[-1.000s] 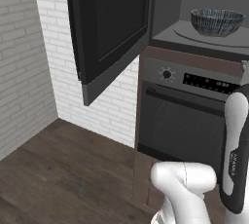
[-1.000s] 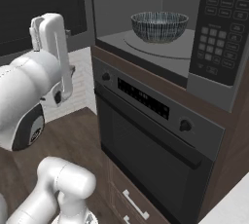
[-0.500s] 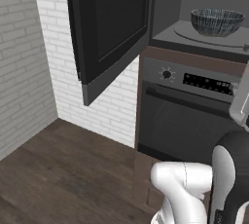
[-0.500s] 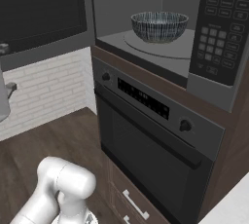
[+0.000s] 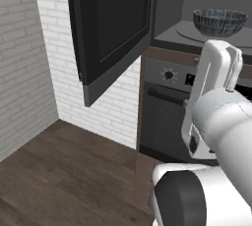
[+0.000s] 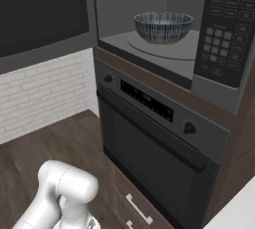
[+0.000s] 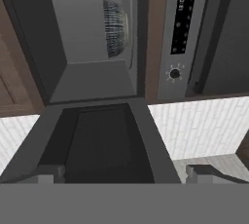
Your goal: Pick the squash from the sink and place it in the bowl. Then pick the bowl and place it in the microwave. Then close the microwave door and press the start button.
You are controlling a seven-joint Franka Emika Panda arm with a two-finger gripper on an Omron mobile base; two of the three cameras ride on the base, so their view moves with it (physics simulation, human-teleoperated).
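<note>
Blue-grey and finely streaked, the bowl (image 5: 219,22) sits on the round turntable plate (image 5: 209,35) inside the microwave (image 5: 211,4) in the left base view, up and behind the white arm (image 5: 216,117), whose upper link rises in front of the oven (image 5: 170,117). The microwave door (image 5: 110,28) hangs swung wide out to the left, in front of the white brick wall (image 5: 44,58). From the right base view the bowl (image 6: 163,27) rests mid-plate in the grey cavity, the keypad panel (image 6: 226,34) just to its right, the oven (image 6: 154,143) with its knobs and display below, and the arm's white base joints (image 6: 62,193) low over the dark wood floor (image 6: 45,148). The hand view is rolled sideways: the bowl (image 7: 115,28) lies well away, deep in the cavity, with the open door (image 7: 99,142) between it and the gripper (image 7: 124,173), whose two dark fingertips (image 7: 48,173) stand spread wide apart and hold nothing. I can't make out the squash.
</note>
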